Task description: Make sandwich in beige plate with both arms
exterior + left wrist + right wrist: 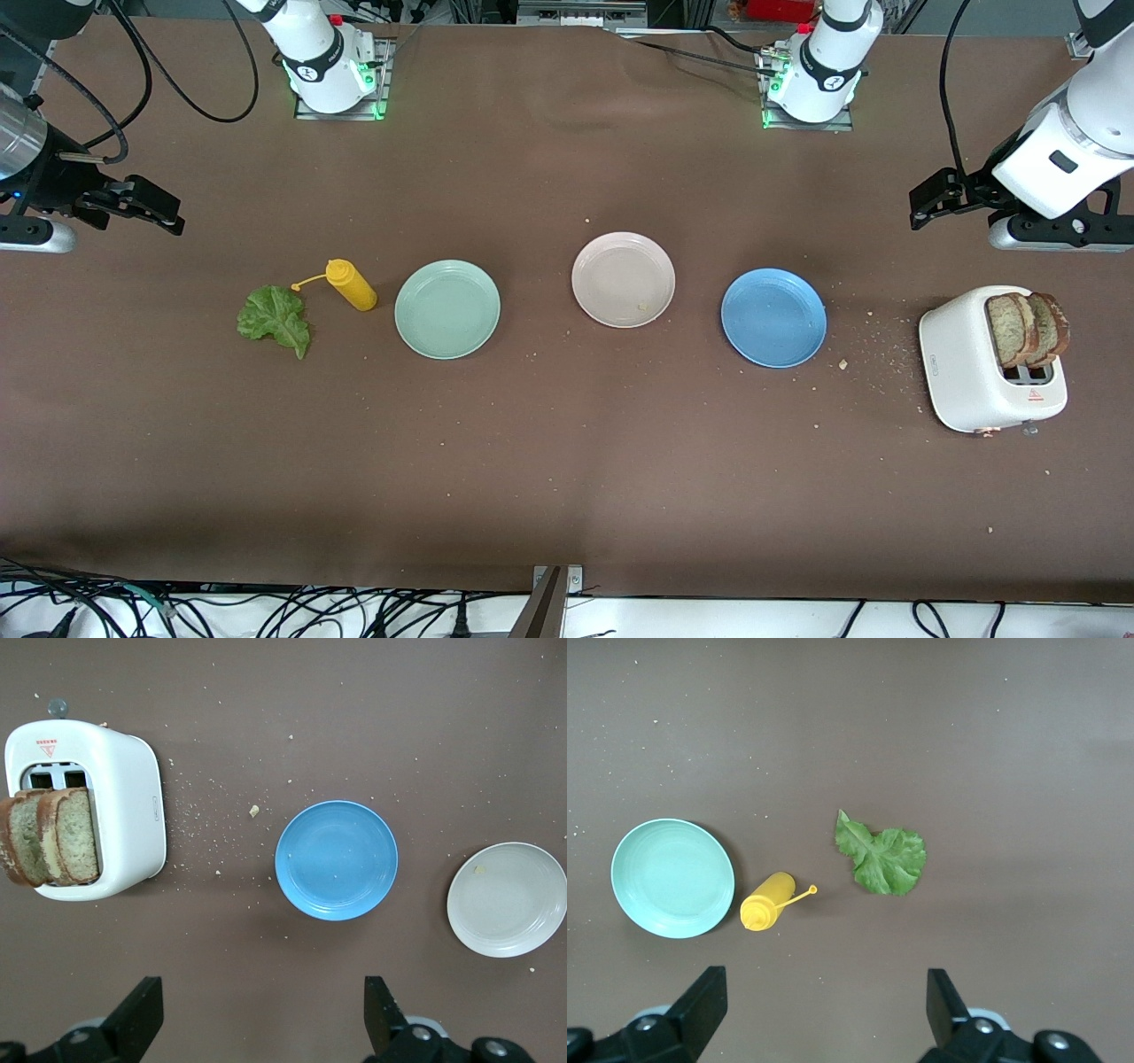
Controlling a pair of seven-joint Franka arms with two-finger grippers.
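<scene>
Round smooth beige plate (623, 279) bare; ruffled lettuce leaf (275, 320) flat

Both wrist views cut their own grippers off at the picture's lower edge: only the finger tips of the left gripper (261, 1014) and of the right gripper (824, 1010) show, spread wide. In the front view the arms run out past the side edges, so their upper links are unseen. The toaster (966, 372) hides the lower halves of the toast slices (1028, 330) standing in its slot. The small speck on the beige plate (623, 279) and the scattered bits on the desk (567, 478) near the toaster are too small to identify
</scene>
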